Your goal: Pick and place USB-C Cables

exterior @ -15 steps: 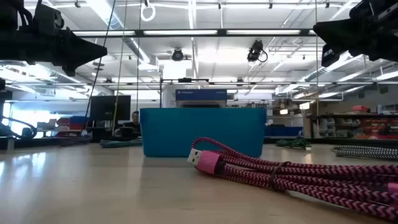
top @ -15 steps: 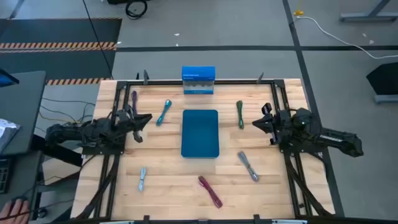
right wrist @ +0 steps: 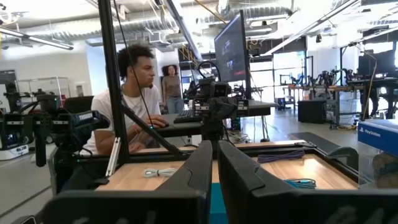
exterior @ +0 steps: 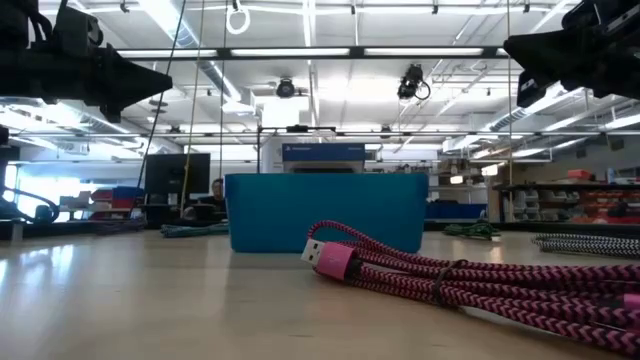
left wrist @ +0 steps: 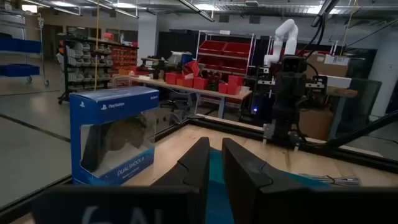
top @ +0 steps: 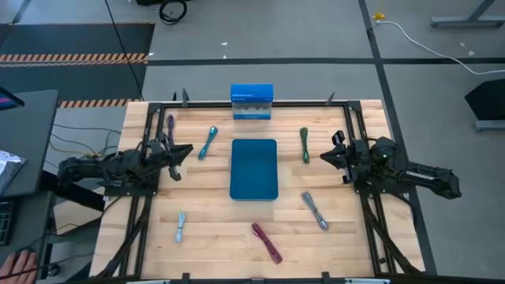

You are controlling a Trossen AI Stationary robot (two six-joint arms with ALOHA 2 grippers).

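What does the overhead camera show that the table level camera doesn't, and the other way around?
Only the high view shows all six cables at once, including the purple cable, teal cable, green cable and pale blue cable, plus both arms whole: left gripper and right gripper, each nearly shut and empty, flanking the tray.

Only the low view shows the magenta cable's braid and plug up close, and the room's ceiling lights.

Both show the magenta cable, the teal tray and the blue box behind it.
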